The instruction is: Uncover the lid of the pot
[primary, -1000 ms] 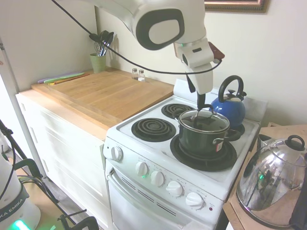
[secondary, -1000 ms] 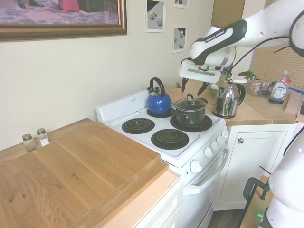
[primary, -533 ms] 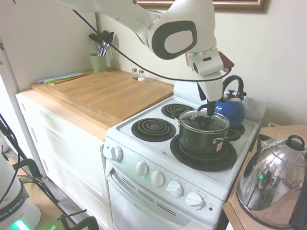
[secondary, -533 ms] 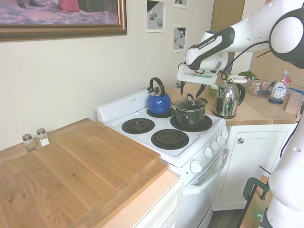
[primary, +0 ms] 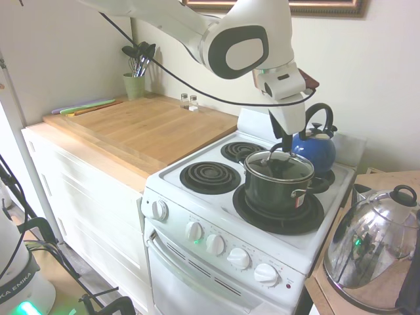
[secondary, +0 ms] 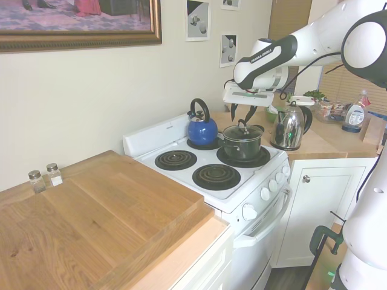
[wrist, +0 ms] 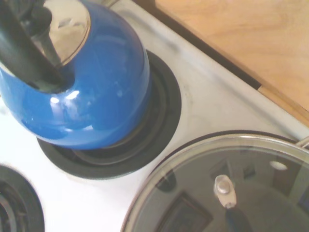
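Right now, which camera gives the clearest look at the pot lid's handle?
The first exterior view: the lid sits on the pot with its dark loop handle visible under the gripper. The second exterior view shows it smaller and farther off. The wrist view shows glass, rim and one handle fixing.

Glass lid point(primary: 279, 165) seated flat on dark pot point(primary: 277, 188) — front burner.

Dark grey pot point(primary: 277, 190), blue kettle point(primary: 313, 147), white stove point(primary: 216, 210)
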You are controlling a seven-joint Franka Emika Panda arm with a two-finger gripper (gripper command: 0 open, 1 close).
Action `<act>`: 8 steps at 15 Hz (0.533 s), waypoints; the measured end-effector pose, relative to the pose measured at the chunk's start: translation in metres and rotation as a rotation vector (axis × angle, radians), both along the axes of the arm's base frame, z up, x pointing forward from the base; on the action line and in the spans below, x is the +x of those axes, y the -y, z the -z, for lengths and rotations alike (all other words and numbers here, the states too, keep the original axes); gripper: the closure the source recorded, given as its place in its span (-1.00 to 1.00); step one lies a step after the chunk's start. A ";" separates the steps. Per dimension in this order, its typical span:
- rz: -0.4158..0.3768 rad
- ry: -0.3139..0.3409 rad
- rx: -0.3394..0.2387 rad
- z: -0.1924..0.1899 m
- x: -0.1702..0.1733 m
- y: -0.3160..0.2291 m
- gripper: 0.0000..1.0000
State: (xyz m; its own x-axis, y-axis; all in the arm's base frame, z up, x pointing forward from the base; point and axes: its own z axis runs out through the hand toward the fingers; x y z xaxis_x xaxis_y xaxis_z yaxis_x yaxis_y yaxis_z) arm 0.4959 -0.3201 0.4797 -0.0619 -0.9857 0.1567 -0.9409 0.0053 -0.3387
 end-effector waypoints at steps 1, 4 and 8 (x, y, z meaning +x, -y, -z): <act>-0.003 -0.004 0.001 0.001 0.001 -0.001 1.00; -0.008 -0.016 0.005 0.008 0.003 -0.001 1.00; -0.010 -0.027 0.013 0.017 0.002 0.004 1.00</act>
